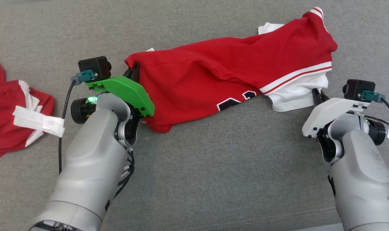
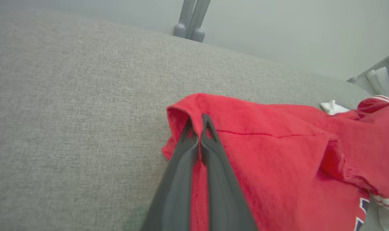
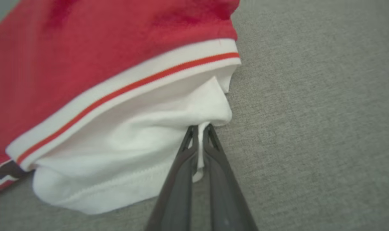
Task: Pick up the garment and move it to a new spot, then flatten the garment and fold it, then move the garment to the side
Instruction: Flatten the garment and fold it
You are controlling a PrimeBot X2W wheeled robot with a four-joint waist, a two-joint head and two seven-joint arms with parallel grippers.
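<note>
**Grey cloth surface, garment pinched at both ends**

Head view: grey woven surface [image 1: 213, 179] underneath everything; red garment [image 1: 213, 80] with white trim lying rumpled across it, stretched sideways, part of a dark number showing on its near side; left gripper [image 1: 135, 68] at the garment's left end, beyond a green plate [image 1: 127, 93], dark fingers closed on the red edge; right gripper [image 1: 317, 95] at the garment's near right corner, fingertips buried in the white cloth there; second red garment [image 1: 5, 106] with a white label [image 1: 37, 121] well apart from the garment, off its left end.

Left wrist view: two dark fingers pressed together, a fold of the garment's red hem clamped between the tips; rest of the garment spreading toward that view's right; two grey posts [image 2: 191, 19] against a pale wall, well beyond the garment.

Right wrist view: fingers drawn together on a tuck of the garment's white layer [image 3: 143, 134], just below its striped band [image 3: 133, 86]; bare grey cloth on the garment's right in that view.
</note>
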